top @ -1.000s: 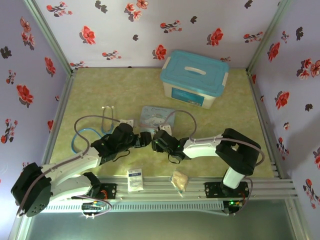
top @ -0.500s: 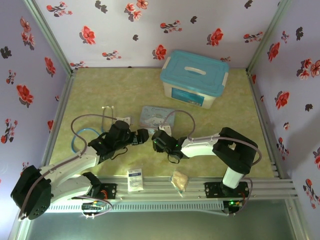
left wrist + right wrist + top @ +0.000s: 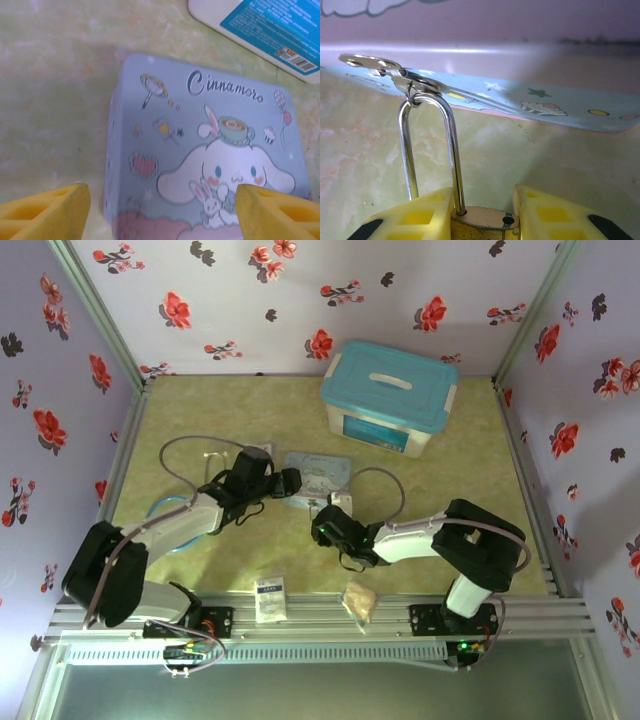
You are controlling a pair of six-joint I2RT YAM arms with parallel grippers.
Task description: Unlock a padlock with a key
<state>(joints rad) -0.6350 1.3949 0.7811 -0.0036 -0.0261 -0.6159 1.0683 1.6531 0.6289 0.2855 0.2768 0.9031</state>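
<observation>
My right gripper (image 3: 482,200) is shut on the brass padlock (image 3: 485,220), body low between the yellow fingers. The silvery shackle (image 3: 451,145) stands up from it. One leg sits in the body, the other hangs beside the left finger, and the second hole is empty. The shackle's top is hooked through the metal latch of the pale-blue cartoon tin (image 3: 520,102). In the top view the right gripper (image 3: 322,528) lies just in front of the tin (image 3: 315,478). My left gripper (image 3: 162,210) is open over the tin's lid (image 3: 200,150), nothing between its fingers.
A white box with a blue lid (image 3: 388,395) stands at the back right, its corner in the left wrist view (image 3: 270,30). The blue-tubed stethoscope (image 3: 165,510) lies at the left. A white packet (image 3: 270,598) and a tan lumpy packet (image 3: 360,600) rest near the front rail.
The left arm has drawn away from the right gripper and swung back toward the tin. The right gripper has barely moved.
</observation>
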